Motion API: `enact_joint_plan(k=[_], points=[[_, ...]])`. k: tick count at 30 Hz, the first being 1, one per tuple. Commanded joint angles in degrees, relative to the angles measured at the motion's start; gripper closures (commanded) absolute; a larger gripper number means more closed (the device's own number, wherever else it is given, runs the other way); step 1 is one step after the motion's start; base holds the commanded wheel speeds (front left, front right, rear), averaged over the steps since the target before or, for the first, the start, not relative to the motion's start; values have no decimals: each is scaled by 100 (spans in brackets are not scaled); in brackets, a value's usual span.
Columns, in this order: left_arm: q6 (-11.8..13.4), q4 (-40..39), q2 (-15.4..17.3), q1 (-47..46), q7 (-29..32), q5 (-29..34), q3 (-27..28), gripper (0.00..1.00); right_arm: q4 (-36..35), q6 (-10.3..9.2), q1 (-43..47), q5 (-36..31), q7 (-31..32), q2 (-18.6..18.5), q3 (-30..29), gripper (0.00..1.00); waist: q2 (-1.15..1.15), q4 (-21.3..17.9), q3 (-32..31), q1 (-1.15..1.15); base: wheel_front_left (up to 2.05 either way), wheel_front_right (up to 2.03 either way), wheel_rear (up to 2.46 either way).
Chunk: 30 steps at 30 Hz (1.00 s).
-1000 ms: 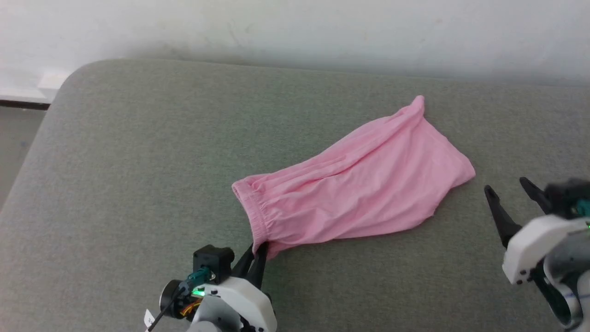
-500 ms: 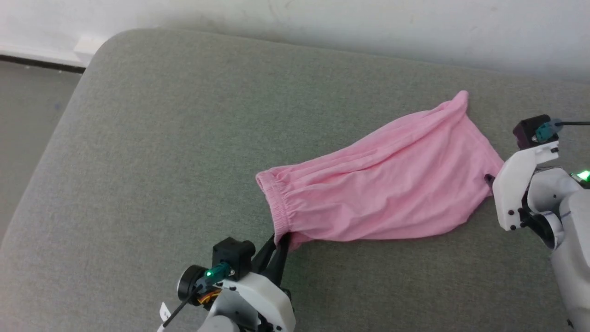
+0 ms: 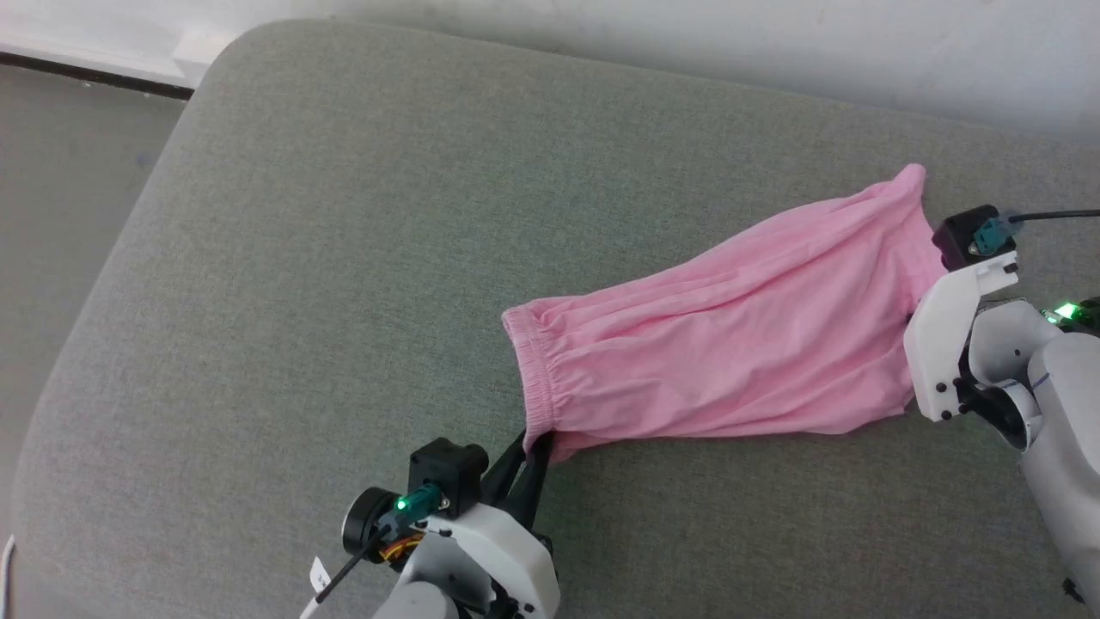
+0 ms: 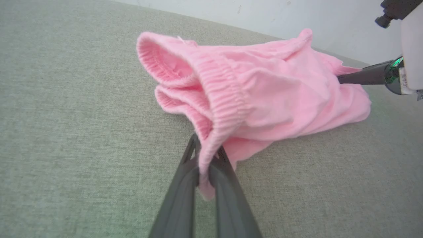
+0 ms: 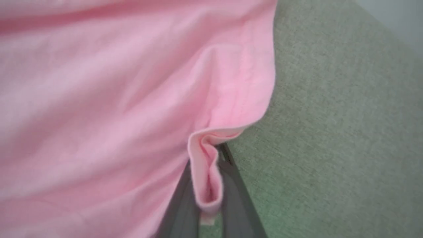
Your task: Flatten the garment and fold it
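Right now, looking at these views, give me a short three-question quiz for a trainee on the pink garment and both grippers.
1. True or false: the left gripper is shut on the elastic waistband of the pink garment.
2. What does the right gripper pinch? A) the waistband B) a folded bit of hem C) nothing
3. Fill in: the garment lies wrinkled on a grey fabric ____.
Key: 1 true; 2 B; 3 cushion.
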Motion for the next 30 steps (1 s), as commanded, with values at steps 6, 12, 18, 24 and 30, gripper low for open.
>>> enact_joint_plan(k=[6,12,18,24,30], points=[[-10,58,109,-29,-57,-16,46,100,330,-2,284,380,-412,-88,-27,100,0,-200,-303,0,0,0,0],[-60,-33,287,65,44,-116,94,100,10,-2,683,890,-736,-232,-386,100,0,-465,-643,0,0,0,0],[-119,-185,470,209,208,-201,92,100,-663,-2,1399,1077,-811,-346,-822,100,0,-778,-838,0,0,0,0],[-232,-457,584,395,469,-424,69,100,-1954,-2,2568,1116,-500,-102,-1700,100,0,-1111,-921,0,0,0,0],[-297,-594,731,601,1036,-680,-17,100,-3365,-2,3784,842,73,575,-2481,100,0,-1273,-825,0,0,0,0]])
